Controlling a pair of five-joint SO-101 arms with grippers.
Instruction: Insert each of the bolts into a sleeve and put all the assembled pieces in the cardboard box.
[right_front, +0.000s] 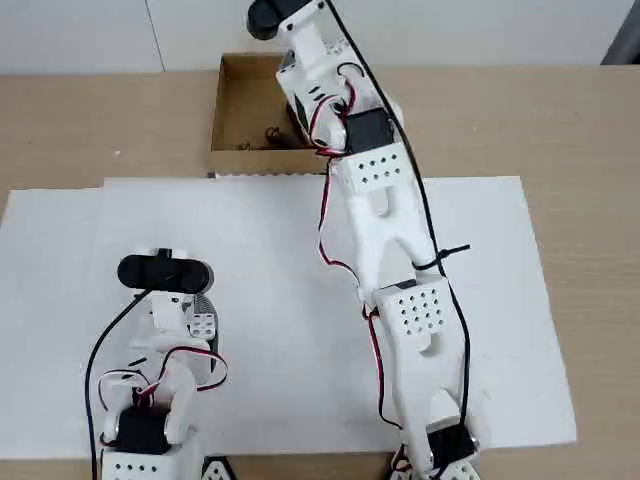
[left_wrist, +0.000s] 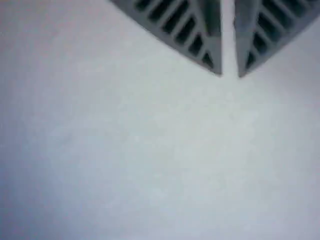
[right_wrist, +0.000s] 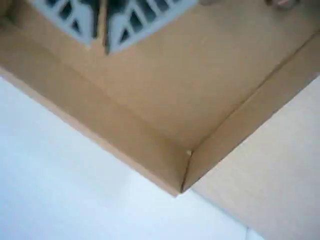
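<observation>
R claw (right_wrist: 98, 46) hung inside the box (right_wrist: 125, 145), fingers together, nothing seen between; L claw (left_wrist: 229, 74), also closed, sat over paper (left_wrist: 150, 165). Dark pieces (right_front: 262, 140) lay in the box, so prob. drop-off step done. Next, lift R claw clear of its wall.

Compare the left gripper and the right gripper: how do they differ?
The left gripper is above white paper; the right gripper is above the cardboard box. The left arm is folded back; the right arm stretches far out. Both are shut and empty.
</observation>
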